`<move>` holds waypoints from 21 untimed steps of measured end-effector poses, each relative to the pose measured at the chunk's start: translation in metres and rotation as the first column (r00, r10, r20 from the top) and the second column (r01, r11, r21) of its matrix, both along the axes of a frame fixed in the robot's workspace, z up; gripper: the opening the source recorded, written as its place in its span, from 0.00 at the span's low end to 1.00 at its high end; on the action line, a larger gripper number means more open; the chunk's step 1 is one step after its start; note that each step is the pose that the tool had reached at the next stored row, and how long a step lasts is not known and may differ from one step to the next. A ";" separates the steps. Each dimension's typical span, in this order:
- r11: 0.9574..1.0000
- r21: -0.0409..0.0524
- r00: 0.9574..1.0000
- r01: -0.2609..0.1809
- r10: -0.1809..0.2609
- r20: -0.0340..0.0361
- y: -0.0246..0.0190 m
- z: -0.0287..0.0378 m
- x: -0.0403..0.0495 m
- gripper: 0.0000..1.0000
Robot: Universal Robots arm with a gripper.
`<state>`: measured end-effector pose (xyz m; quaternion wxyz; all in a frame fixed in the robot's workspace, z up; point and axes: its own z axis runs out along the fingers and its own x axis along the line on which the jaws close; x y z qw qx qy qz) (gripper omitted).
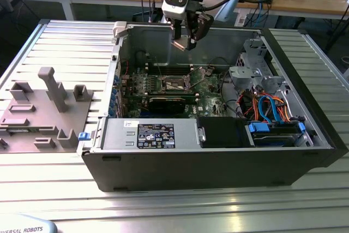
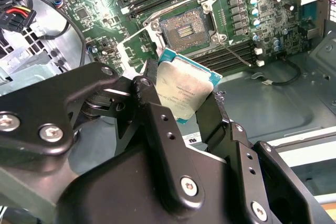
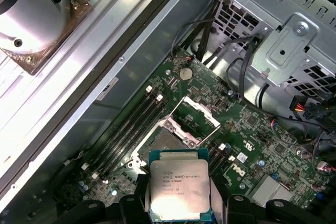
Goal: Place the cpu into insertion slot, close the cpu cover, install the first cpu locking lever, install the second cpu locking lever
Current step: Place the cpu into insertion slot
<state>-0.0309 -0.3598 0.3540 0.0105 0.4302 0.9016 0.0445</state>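
Two dark fingers (image 2: 155, 124) of the pincer (image 2: 184, 100) are clamped on opposite edges of the cpu (image 2: 186, 85), its silver-grey top facing out in both wrist views. The chip hangs in the air, well apart from the board. In the exterior view the pincer (image 1: 185, 39) sits high over the open computer case (image 1: 218, 162), toward its far wall.

Below the chip, the insertion slot (image 2: 186, 30) lies bare, with its dark centre showing and nothing seated in it. In the first wrist view the cpu (image 3: 180, 190) overlaps the near edge of the slot (image 3: 160, 142). The cpu cover (image 3: 201, 110) stands swung up on the slot's far side, so the way down looks clear. Green circuit board (image 3: 252, 129) surrounds it, and the case rests on a ribbed metal counter (image 1: 163, 205).

Placing is the step in hand, and it is barely begun. To go well, the chip probably needs levelling parallel to the slot, since it looks tilted against the board. Its edges should square up with the shiny rim. A straight descent without sideways sliding seems safest, because the contacts are likely delicate. The grip should loosen only once the chip lies flat inside the rim.
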 end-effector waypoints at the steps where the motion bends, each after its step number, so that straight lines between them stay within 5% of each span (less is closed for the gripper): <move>1: 1.000 0.000 1.000 0.001 -0.001 0.000 0.0000 0.0000 0.0000 0.54; 21: 1.000 0.000 1.000 0.029 -0.029 0.000 0.0000 0.0000 0.0000 0.54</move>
